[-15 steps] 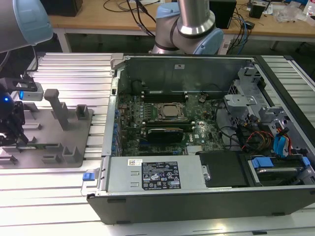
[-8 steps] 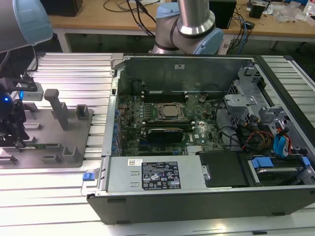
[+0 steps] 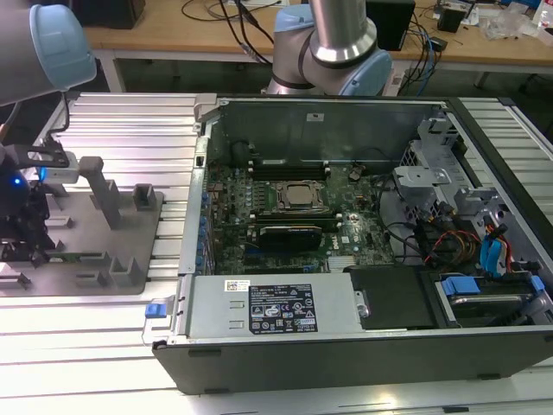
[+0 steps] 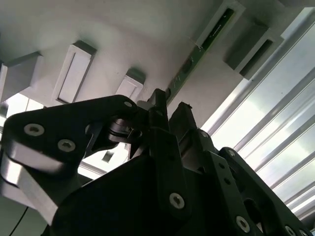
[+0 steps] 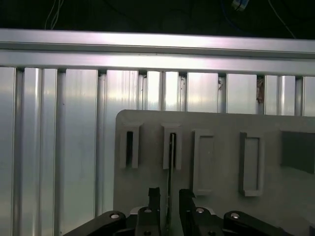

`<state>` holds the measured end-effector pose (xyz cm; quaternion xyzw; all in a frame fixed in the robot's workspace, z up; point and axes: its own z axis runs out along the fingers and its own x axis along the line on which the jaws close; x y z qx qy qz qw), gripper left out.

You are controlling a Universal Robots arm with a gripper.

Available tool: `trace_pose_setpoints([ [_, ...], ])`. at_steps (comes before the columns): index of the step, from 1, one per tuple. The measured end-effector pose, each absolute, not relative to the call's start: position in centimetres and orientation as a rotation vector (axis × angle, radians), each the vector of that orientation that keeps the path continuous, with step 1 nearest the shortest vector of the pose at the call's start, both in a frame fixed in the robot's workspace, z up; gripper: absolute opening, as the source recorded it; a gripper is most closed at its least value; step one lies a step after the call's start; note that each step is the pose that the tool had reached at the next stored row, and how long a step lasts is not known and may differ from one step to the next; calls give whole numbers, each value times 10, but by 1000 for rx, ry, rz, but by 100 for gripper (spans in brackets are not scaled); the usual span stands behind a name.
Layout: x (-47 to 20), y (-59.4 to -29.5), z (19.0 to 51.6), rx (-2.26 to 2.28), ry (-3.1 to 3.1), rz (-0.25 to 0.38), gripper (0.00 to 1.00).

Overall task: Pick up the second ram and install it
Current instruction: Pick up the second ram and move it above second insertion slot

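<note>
The black jaws stand released, one finger [image 5: 154,195] on either side of the long, narrow green circuit-board ram stick [image 5: 170,172], with a thin gap on each side. The stick sits on edge between the jaws, slotted into the grey plastic fixture tray [image 5: 221,123] beneath them, which lies on the ribbed aluminium desk [image 5: 59,147].

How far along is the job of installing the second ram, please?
Done: the gripper sits at the grey fixture tray, its open jaws straddling the second ram. In hand: nothing yet; the ram stands on edge in its tray slot, with a gap on each side. Left: gripping it, lifting it, and seating it on the motherboard inside the open computer case.
</note>
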<state>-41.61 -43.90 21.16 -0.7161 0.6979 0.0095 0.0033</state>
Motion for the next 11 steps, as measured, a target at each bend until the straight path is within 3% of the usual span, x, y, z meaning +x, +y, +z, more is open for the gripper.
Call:
trace_pose_setpoints([
  [7,-417,-438,207,-2245,2188,29,28],
  [9,-417,-438,207,-2245,2188,29,19],
  [11,-417,-438,207,-2245,2188,29,19],
])
